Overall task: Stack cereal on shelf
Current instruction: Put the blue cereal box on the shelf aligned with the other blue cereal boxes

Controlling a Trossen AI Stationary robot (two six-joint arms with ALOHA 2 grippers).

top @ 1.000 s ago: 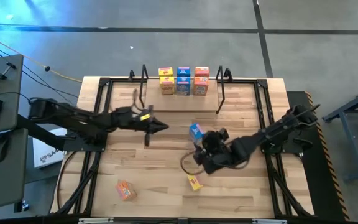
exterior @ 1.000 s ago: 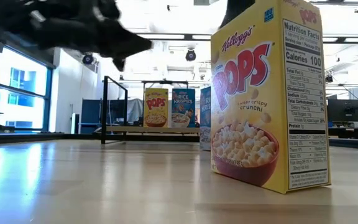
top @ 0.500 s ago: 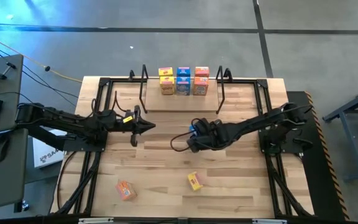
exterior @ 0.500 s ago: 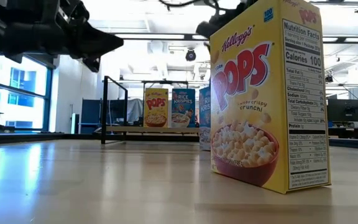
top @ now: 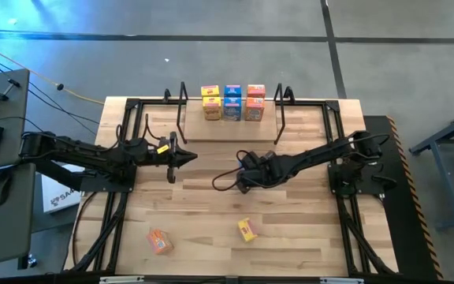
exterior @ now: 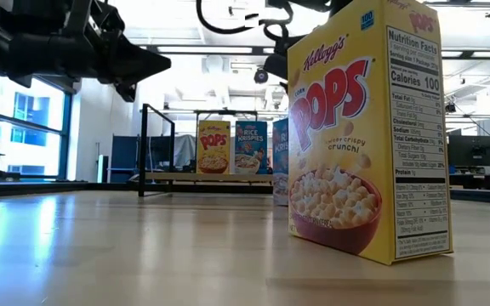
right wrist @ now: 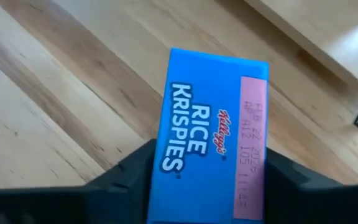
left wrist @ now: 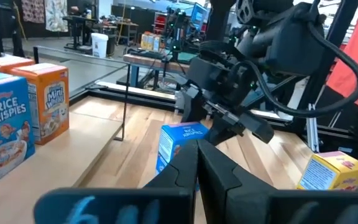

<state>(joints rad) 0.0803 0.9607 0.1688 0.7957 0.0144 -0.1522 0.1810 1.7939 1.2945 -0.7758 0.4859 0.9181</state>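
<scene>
High view — right gripper [top: 245,167] at table centre, near the shelf [top: 228,126]; bare tabletop [top: 203,229] around it. Left gripper [top: 181,157] pinched together, idle. Right wrist view — fingers [right wrist: 132,171] closing on both sides of blue cereal box [right wrist: 210,134].

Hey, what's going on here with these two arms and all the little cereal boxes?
The right gripper is closing around a blue Rice Krispies box on the table. The left gripper waits shut to one side. Six boxes already sit in two rows on the shelf; a yellow Corn Pops box and an orange box wait on the table.
</scene>
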